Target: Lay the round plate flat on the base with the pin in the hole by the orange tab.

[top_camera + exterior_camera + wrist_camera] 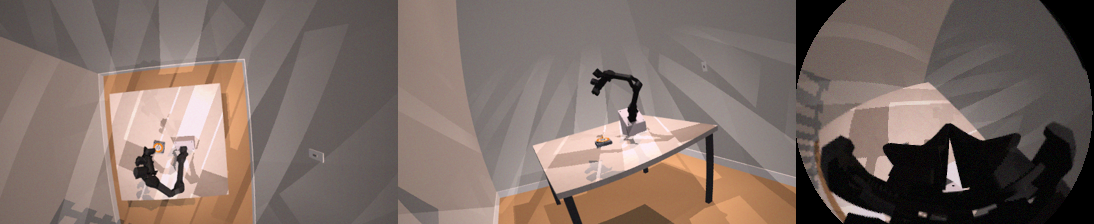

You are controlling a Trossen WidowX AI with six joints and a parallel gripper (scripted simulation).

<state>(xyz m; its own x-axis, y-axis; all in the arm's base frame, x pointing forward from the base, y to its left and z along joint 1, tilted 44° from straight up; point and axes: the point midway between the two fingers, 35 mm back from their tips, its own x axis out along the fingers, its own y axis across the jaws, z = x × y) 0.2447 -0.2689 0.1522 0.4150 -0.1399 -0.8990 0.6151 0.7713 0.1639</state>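
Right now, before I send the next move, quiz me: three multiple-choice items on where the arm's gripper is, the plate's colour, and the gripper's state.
1. Where is the gripper?
A. high above the table
B. pressing on the plate
C. under the table

2. What colour is the ring on the round plate?
A. green
B. orange
C. blue

3. How is the gripper?
A. wide open
B. shut on the plate
C. shut, empty

Answers: 1 A, exterior view shows it well above the table; 2 B, orange ring visible; 3 C, fingers together, nothing between.
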